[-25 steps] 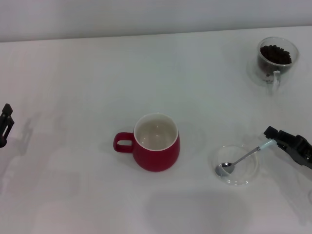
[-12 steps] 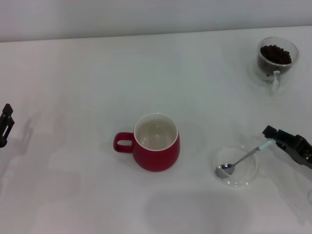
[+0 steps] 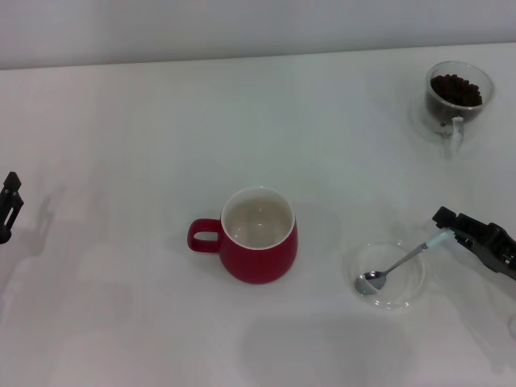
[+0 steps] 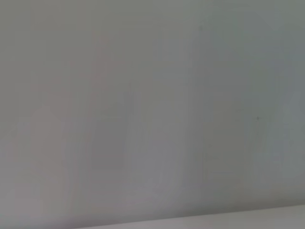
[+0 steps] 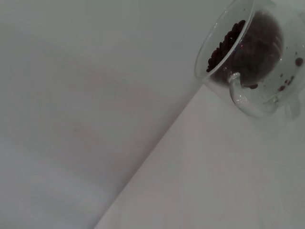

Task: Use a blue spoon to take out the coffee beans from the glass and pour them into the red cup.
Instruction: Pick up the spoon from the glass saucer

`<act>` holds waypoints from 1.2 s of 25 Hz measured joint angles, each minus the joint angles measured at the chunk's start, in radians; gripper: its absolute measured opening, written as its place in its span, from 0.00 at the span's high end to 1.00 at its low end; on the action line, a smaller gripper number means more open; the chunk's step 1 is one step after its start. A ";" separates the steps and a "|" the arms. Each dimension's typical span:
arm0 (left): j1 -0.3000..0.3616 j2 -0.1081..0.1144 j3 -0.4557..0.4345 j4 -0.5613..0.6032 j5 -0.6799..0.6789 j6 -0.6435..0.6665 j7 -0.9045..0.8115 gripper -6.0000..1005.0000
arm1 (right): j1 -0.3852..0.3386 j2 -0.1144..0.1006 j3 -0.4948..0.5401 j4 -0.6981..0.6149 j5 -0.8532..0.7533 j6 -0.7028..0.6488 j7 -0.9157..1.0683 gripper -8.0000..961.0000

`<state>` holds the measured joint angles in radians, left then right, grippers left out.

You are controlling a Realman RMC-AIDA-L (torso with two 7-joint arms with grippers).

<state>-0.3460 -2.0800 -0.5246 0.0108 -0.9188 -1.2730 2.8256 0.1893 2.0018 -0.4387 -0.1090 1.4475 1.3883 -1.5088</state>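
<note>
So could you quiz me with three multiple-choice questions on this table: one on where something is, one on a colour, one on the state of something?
1. Where does the bowl of the blue spoon lie?
A. in the shallow clear dish
B. inside the red cup
C. in the glass

2. What colour is the inside of the red cup?
A. black
B. white
C. blue

3. What is in the red cup now?
A. coffee beans
B. the spoon
C. nothing visible

Answers: 1 A, the silver bowl rests in the dish while the right gripper is at the pale blue handle end. 2 B, the head view shows a white inner wall. 3 C, the coffee beans all sit in the glass at the far right; the left gripper waits at the table's left edge.
</note>
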 joint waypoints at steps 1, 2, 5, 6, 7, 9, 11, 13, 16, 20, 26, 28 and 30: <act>-0.001 0.000 0.000 0.000 0.000 0.000 0.000 0.41 | -0.001 0.000 0.000 0.000 0.000 0.000 0.000 0.73; -0.001 0.000 0.000 0.000 0.000 0.000 0.000 0.41 | -0.002 0.000 0.000 -0.001 0.000 0.001 0.000 0.73; -0.002 0.000 0.000 0.000 0.000 0.001 0.000 0.41 | -0.004 0.000 0.000 -0.002 -0.001 0.003 0.000 0.73; -0.003 0.000 0.000 0.000 0.000 0.003 0.000 0.41 | -0.005 -0.001 -0.001 -0.002 -0.002 0.004 0.000 0.73; -0.003 0.000 0.000 0.000 0.000 0.008 0.000 0.41 | -0.005 -0.001 -0.002 -0.002 -0.002 0.005 0.000 0.73; -0.003 -0.001 0.000 0.000 0.000 0.012 0.000 0.41 | -0.005 -0.001 -0.004 -0.003 -0.002 0.009 -0.001 0.74; -0.003 -0.001 0.000 0.000 0.000 0.014 0.000 0.41 | -0.005 -0.001 -0.008 -0.004 -0.002 0.015 -0.002 0.73; -0.002 -0.001 0.000 0.000 0.000 0.014 0.000 0.41 | -0.005 -0.001 -0.013 -0.006 -0.003 0.020 -0.003 0.73; -0.003 -0.001 0.000 0.000 0.000 0.015 0.000 0.41 | -0.005 -0.002 -0.016 -0.006 -0.004 0.020 -0.003 0.71; -0.004 -0.001 0.000 0.000 0.000 0.015 0.000 0.41 | -0.007 -0.003 -0.019 -0.006 -0.009 0.020 -0.003 0.70; -0.007 0.000 0.000 0.004 0.000 0.015 0.000 0.41 | -0.011 -0.004 -0.026 -0.008 -0.017 0.011 -0.005 0.68; -0.007 0.000 0.000 0.004 0.000 0.015 0.000 0.41 | -0.015 -0.006 -0.027 -0.008 -0.017 0.009 -0.005 0.68; -0.007 0.000 0.000 0.005 0.000 0.015 0.000 0.41 | -0.018 -0.008 -0.025 -0.008 -0.017 0.009 -0.005 0.68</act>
<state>-0.3532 -2.0800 -0.5246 0.0154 -0.9188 -1.2577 2.8256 0.1710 1.9940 -0.4638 -0.1166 1.4302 1.3972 -1.5138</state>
